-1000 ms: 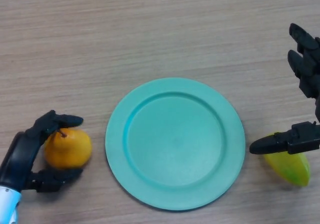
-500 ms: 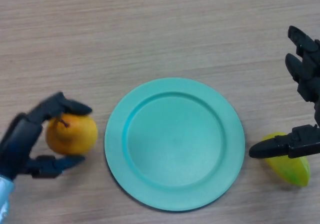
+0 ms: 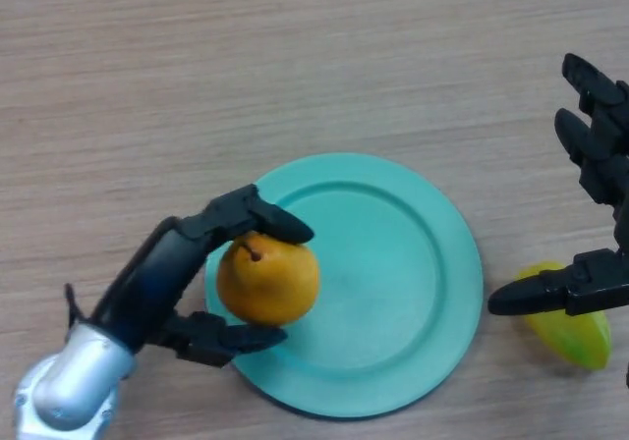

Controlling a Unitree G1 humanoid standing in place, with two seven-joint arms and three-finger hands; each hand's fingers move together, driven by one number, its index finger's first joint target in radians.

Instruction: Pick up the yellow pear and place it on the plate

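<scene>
One pear (image 3: 267,281) in left hand (image 3: 177,273) over plate (image 3: 413,263)

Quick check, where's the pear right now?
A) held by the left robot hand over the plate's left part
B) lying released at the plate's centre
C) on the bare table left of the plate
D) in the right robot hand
A: the left robot hand has its fingers and thumb curled round the pear, over the left part of the plate.

Bright, even overhead light falls across the table (image 3: 295,57). A soft, narrow shadow lines the plate's (image 3: 442,224) near rim. A faint sheen shows on the pear (image 3: 267,281).
</scene>
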